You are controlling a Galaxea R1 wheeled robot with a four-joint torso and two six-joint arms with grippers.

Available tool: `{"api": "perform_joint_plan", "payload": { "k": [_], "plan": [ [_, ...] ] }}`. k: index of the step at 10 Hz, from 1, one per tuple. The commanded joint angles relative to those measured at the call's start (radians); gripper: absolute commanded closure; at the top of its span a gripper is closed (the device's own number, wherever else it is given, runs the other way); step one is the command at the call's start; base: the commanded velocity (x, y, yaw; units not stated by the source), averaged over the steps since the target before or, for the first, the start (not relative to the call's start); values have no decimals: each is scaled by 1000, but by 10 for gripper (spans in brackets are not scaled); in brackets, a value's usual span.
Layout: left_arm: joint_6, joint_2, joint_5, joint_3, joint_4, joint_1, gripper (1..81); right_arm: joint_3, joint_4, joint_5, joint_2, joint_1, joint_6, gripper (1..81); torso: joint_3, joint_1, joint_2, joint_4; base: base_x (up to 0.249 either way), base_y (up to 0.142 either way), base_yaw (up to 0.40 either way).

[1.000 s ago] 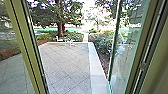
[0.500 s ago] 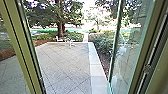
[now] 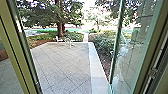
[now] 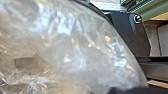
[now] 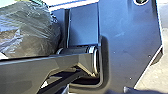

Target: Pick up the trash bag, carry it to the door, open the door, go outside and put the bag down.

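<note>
The translucent trash bag (image 4: 72, 50) looms large and crinkled in the left wrist view, close to the camera, with a darker patch inside it. In the right wrist view the bag (image 5: 32, 32) bulges beside the robot's dark plate and jointed bar. In the head view the glass door (image 3: 135, 50) stands open on the right, its edge upright beside the doorway. How either gripper's fingers stand cannot be made out.
A door frame post (image 3: 21, 57) rises on the left. Through the doorway lies the paved yard (image 3: 65, 65), with a light strip (image 3: 96, 65) along its right edge. White chairs (image 3: 68, 42), bushes (image 3: 102, 42) and a tree trunk (image 3: 60, 28) stand farther out.
The head camera has moved forward slightly: the left post and the right-hand frame have slid outward, and the opening looks wider.
</note>
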State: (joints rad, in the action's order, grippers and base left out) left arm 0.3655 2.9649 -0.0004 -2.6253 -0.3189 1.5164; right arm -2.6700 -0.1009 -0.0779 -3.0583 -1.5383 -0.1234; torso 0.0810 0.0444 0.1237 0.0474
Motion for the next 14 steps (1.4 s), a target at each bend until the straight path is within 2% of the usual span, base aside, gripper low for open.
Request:
{"api": "perform_joint_plan", "payload": {
  "k": [1, 14],
  "plan": [
    [4, 1, 56, 4, 4, -51, 811, 15, -10, -59, -23, 46, 8, 10, 0, 0, 0, 0, 112, 0, 0],
    [6, -1, 56, 4, 4, -51, 811, 15, -20, -59, -23, 45, 10, 10, 0, -4, 2, 0, 126, 0, 0]
  ]
}}
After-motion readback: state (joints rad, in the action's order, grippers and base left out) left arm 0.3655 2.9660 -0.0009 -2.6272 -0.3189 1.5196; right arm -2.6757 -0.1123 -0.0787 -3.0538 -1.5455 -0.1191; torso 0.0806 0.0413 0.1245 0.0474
